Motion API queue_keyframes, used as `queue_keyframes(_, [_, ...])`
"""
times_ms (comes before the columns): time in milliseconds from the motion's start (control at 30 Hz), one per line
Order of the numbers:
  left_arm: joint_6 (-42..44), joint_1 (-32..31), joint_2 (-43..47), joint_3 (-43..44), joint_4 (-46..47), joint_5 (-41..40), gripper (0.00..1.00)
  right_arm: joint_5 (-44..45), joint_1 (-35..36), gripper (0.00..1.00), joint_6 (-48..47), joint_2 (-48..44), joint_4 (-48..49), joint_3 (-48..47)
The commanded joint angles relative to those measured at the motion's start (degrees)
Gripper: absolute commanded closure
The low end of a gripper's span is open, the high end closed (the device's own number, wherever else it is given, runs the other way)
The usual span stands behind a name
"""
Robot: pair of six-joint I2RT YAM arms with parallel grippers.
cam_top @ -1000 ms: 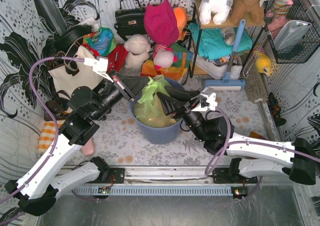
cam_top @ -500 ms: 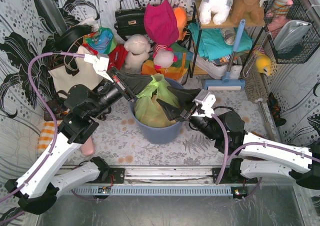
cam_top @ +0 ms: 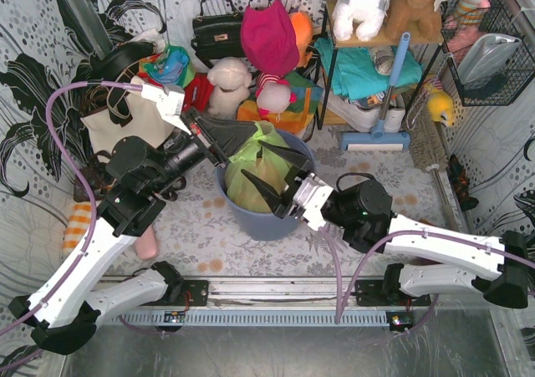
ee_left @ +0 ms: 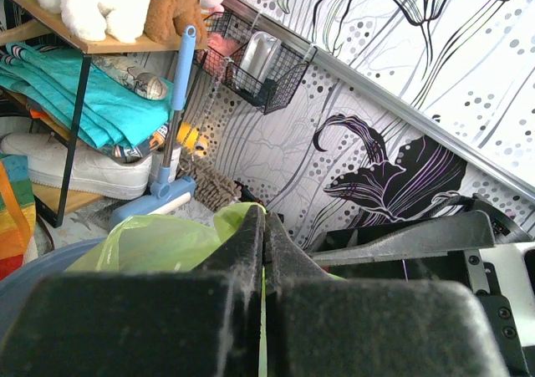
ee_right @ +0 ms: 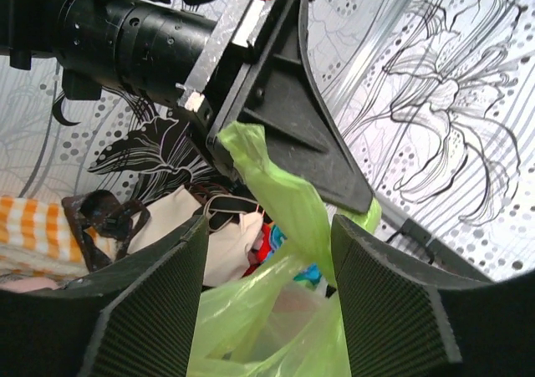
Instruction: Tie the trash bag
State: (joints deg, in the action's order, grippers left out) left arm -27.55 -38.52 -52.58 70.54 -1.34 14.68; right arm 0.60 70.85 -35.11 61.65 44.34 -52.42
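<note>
- Right wrist view gives you the relation that matters. The trash bag (ee_right: 276,335) sends a drawn-up tail (ee_right: 288,197) through the gap between the two fingers of the right hand (ee_right: 272,310). Those fingers stand wide apart and grip nothing.
- The left hand (ee_right: 227,136) has the top end of that tail. In the left wrist view its fingers are pressed together with a thin line of green plastic caught between them, so treat it as clamped on the bag.
- From the top external camera, the bag sits inside the blue-grey bin (cam_top: 272,222) on the counter (cam_top: 192,226), between your two hands. The left hand is at the far-left rim. The right hand comes in from the near-right, its fingers straddling the bag's top.
- The tail's long axis runs from the left hand's grip down and away into the bag's bulk, crossing the right hand's opening on the way.
- Your right hand is the nearer one to the free plastic below the left grip, so the coming move likely falls to it.
- The film looks thin and slack, so expect it to slide or bunch instead of holding a line.
</note>
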Motion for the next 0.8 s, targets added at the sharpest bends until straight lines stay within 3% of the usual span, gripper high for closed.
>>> queue_keyframes(0, [1.0, -0.1, 0.4, 2.1, 1.5, 1.0, 1.0, -3.6, 0.3, 0.41, -6.2, 1.9, 5.0, -4.3])
queue_keyframes(133, [1.3, -0.1, 0.3, 2.3, 1.3, 0.7, 1.0, -0.8, 0.4, 0.48, -7.5, 3.5, 8.0, -4.8])
queue_keyframes(267, [1.4, -0.1, 0.1, 2.7, 0.5, 0.6, 1.0, -0.1, 0.4, 0.65, -8.3, 3.4, 9.0, -4.6])
queue_keyframes(467, [1.7, -0.1, 0.2, 2.7, 0.6, -0.2, 1.0, -0.6, 0.4, 1.0, -7.1, 1.5, 6.9, -3.7])
queue_keyframes(767, [5.3, -0.1, -2.2, 5.1, -1.5, -6.3, 1.0, 3.2, 0.4, 1.0, 5.6, -2.8, -2.2, -3.5])
